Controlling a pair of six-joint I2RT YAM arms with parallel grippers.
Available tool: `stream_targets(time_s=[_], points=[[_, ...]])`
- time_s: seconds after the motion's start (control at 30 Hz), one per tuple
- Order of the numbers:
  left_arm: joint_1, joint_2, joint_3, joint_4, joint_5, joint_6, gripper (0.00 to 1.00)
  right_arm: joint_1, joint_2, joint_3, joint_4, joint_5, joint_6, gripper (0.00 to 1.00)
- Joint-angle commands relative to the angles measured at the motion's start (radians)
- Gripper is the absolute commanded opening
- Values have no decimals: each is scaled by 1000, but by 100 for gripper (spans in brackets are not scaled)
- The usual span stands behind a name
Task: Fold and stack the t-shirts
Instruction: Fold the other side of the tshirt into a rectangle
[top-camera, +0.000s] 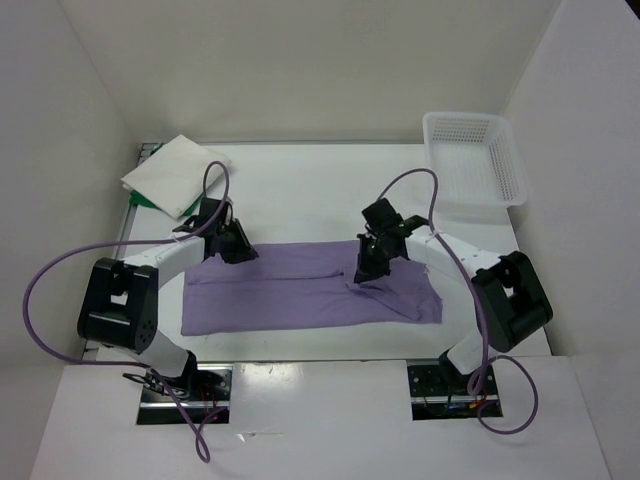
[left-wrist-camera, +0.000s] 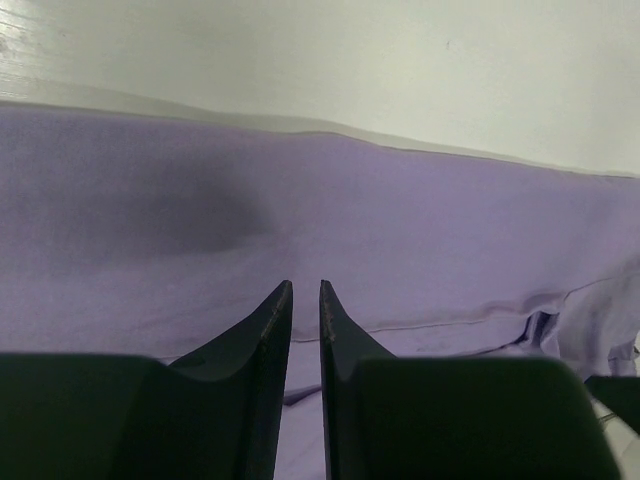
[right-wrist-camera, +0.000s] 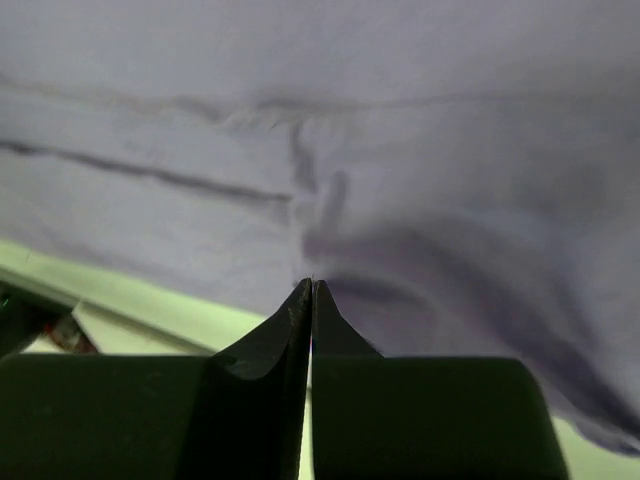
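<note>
The lavender t-shirt (top-camera: 290, 295) lies flat across the middle of the table, folded into a long band. My right gripper (top-camera: 362, 275) is moving just above its right part, shut on a pinch of the lavender cloth (right-wrist-camera: 400, 120); creases run up from the meeting fingertips (right-wrist-camera: 313, 283). My left gripper (top-camera: 238, 250) hovers at the band's far left corner. Its jaws (left-wrist-camera: 306, 285) stand a narrow gap apart, with flat lavender cloth (left-wrist-camera: 400, 230) showing through and nothing between them. The white t-shirt (top-camera: 178, 172) sits folded at the back left on a sliver of the green t-shirt (top-camera: 140, 201).
A white plastic lattice basket (top-camera: 462, 117) stands at the back right corner. White walls close in the table (top-camera: 300, 190) on three sides. Purple cables loop from both arms near the side edges.
</note>
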Motion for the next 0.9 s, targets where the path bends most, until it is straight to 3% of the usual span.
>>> stream_targets(time_s=[0.0,0.17,0.2,0.27,0.37,0.57,0.67,0.87], points=[[2,15,33,37,25,-24,23,51,-39,-29,-11,-77,91,2],[2,24,67,37,25,-24,23,130,-39,-40,46,-156,180,11],[2,24,67,37,34,-24,23,140,-39,-40,58,-165,189,15],[2,24,78,37,35,-24,23,140,-50,-40,58,-186,200,33],[2,24,97,37,35,-24,23,126,-70,0,14,-139,162,36],[-7,15,97,37,56,-24,23,-29,-58,-27,67,-76,114,9],[-18,24,107,37,67,-24,23,-38,-3,-41,119,1,103,5],[-18,93,94,55,58,-14,23,-38,47,-150,185,-53,152,2]])
